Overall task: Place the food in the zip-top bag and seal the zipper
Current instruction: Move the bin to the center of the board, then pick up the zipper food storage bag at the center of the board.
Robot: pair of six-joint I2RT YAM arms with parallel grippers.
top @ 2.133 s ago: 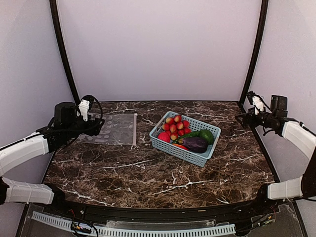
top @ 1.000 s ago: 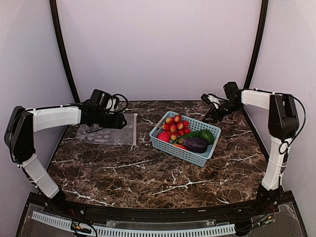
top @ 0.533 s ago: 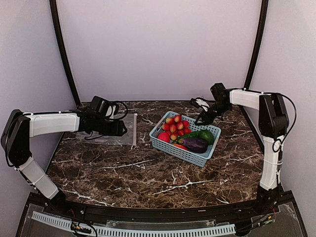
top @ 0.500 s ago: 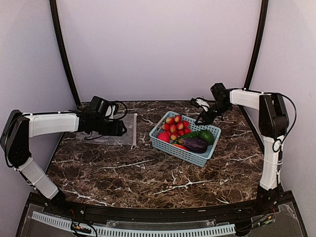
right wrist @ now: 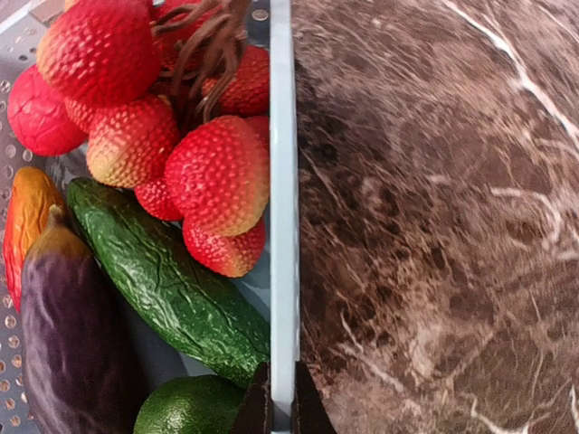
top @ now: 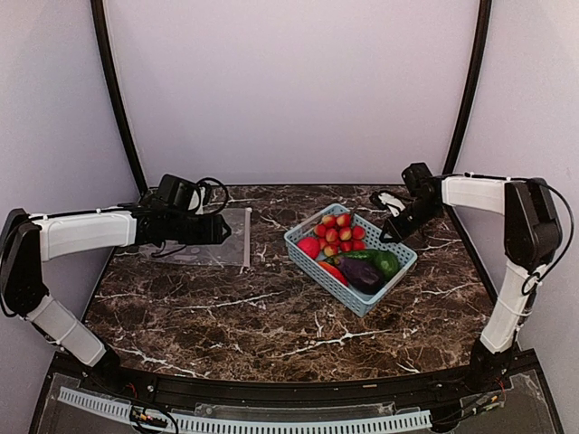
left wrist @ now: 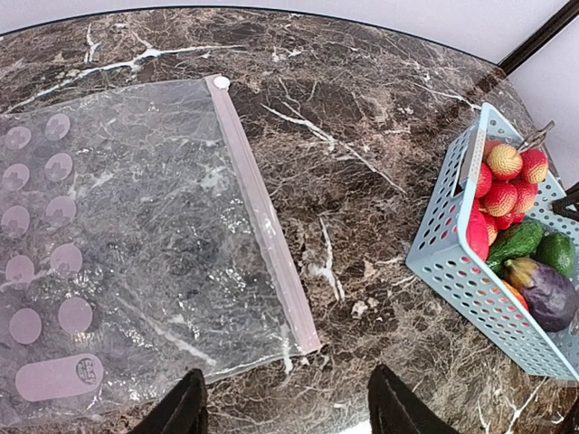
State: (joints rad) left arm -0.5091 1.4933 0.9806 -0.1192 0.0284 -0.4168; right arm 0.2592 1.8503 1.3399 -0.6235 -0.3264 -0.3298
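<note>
Dark marble is covering the table [top: 271, 316], and pale lilac walls [top: 289, 90] are closing it in on three sides. Near the far left corner the zip-top bag [top: 210, 237] is lying flat and empty, its grey spots showing along the left side in the left wrist view [left wrist: 136, 244]. Its zipper [left wrist: 262, 226] is running along the edge that is facing the table's middle. The left gripper [left wrist: 288, 409] is hanging over the bag's near edge with its fingers [left wrist: 181, 411] spread wide and gripping nothing.

Right of centre, toward the far edge, a light-blue lattice basket [top: 348, 289] is sitting at an angle and holding all the food. The berries [top: 339, 233] are piling at its far end, the tomato [top: 308, 246] is lying beside them against the left wall, and the cucumber [right wrist: 172, 280] is slanting across the middle. The eggplant [top: 362, 274] and the avocado-like piece [top: 387, 263] are filling the near end, with the pepper [right wrist: 25, 217] tucked beside the eggplant.

The right gripper [top: 391, 231] is reaching in from the far right corner, and its fingers [right wrist: 256, 407] are pinching the basket's thin rim [right wrist: 281, 181] between them.
</note>
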